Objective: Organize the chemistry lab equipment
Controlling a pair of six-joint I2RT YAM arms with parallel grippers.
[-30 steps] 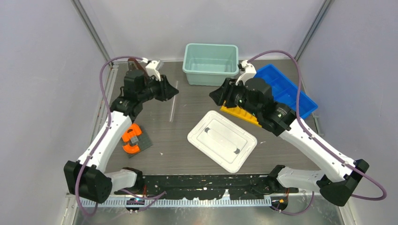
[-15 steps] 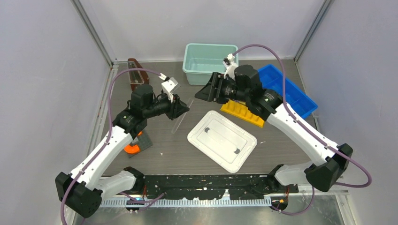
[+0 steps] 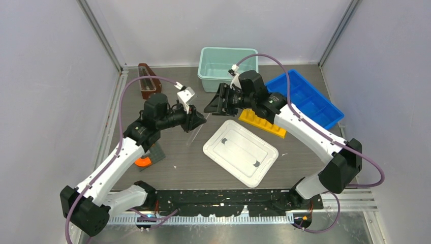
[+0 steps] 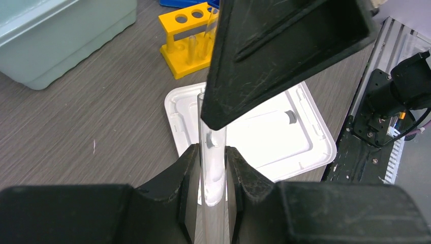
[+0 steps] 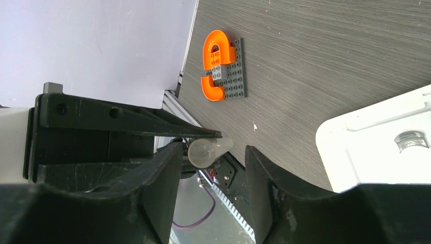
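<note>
Your left hand (image 4: pixel 212 158) was clamped on the clear glass tube (image 4: pixel 213 178), holding it off the table (image 3: pixel 188 168) just beyond the far-left corner of the white lid (image 3: pixel 240 152). The tube's long axis ran straight out of that hand into your right hand (image 5: pixel 212 150), which stood open with the tube's free end in its gap, apparently touching neither side. Judged: the right hand needed only to close across that axis.

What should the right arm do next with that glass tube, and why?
Probably close the right gripper on the glass tube. Its open fingers straddle the tube's free end without touching it, while the left gripper holds the tube clamped lower down, so a handover looks ready.
</note>
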